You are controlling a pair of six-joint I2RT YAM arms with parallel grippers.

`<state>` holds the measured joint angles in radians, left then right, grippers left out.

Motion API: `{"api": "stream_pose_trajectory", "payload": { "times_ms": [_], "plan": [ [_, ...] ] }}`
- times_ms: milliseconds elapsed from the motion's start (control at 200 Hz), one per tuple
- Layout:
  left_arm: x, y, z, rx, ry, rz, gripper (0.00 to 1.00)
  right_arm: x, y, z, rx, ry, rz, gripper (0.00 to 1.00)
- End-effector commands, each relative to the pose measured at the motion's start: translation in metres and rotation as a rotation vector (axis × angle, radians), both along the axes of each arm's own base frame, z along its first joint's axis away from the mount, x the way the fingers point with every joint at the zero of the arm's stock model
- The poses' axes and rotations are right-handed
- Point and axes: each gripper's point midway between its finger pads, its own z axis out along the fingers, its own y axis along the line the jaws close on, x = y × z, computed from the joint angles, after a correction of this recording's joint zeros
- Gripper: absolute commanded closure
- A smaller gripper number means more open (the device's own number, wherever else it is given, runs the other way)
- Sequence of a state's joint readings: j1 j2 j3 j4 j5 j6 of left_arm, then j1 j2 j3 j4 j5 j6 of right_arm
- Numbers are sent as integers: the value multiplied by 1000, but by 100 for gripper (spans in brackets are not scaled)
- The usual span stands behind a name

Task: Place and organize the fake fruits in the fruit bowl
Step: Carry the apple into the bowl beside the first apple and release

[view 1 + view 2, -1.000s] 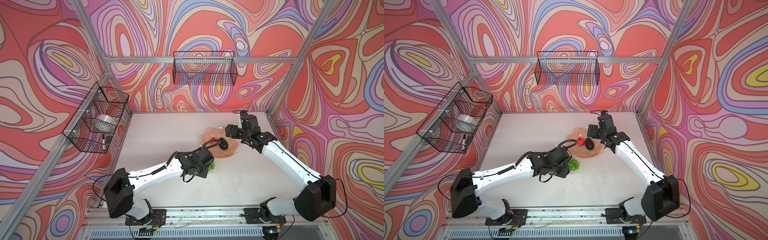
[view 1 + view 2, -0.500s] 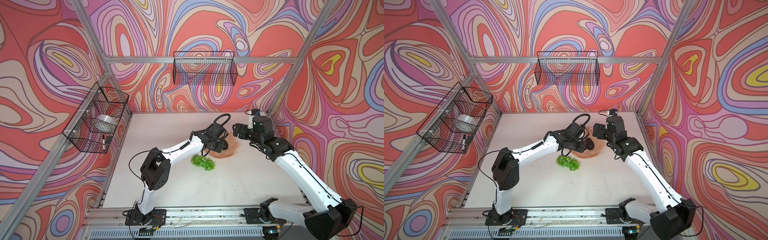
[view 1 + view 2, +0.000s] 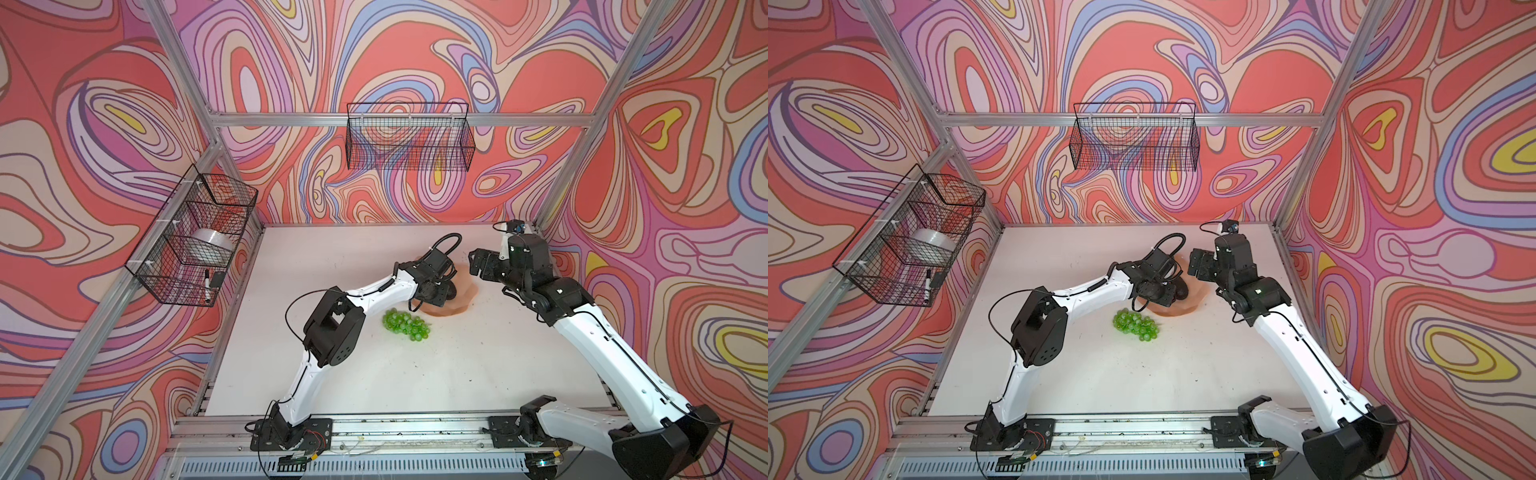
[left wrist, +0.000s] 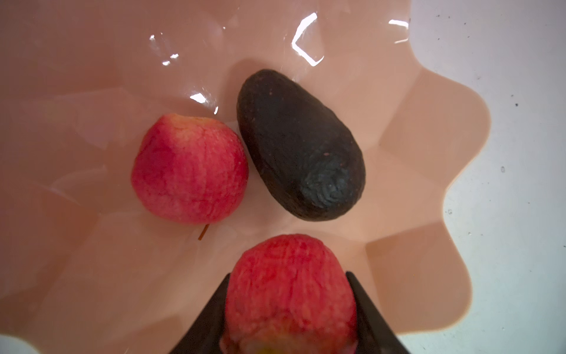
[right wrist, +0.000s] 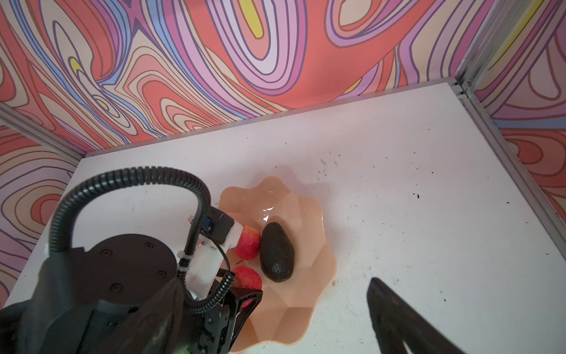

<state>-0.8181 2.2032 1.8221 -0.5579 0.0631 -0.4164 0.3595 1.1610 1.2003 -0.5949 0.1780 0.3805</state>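
The left hand (image 4: 288,275) clamps a red apple (image 4: 291,297) over the bowl (image 4: 428,190); just past that hand lie a second apple (image 4: 190,168) and the avocado (image 4: 300,147). Grapes (image 3: 405,325) sit on the surface (image 3: 457,365) near its wrist. The right hand (image 3: 477,262) gapes empty nearby.

In the glossy peach scalloped bowl (image 4: 413,184), a dark avocado (image 4: 300,147) lies beside a small red apple (image 4: 190,168), with a second red apple (image 4: 291,291) over the bowl's edge. Glossy green grapes (image 3: 405,325) lie on the white counter (image 3: 457,374) just before the bowl.
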Motion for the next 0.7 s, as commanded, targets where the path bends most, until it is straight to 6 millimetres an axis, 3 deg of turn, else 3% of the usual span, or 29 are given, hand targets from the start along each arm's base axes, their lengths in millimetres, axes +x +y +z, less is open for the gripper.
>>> {"api": "stream_pose_trajectory", "payload": {
  "times_ms": [0,335,536,696],
  "plan": [
    [5,0,-10,11,18,26,52,0,0,-6,3,12,-4,3],
    [5,1,-5,-20,39,44,42,-2,-3,-5,-11,10,-7,3],
    [12,2,36,-98,-19,61,31,-4,-6,-2,-50,8,0,3],
    [26,24,77,-169,-92,121,25,-10,4,1,-63,12,86,4]
  ]
}}
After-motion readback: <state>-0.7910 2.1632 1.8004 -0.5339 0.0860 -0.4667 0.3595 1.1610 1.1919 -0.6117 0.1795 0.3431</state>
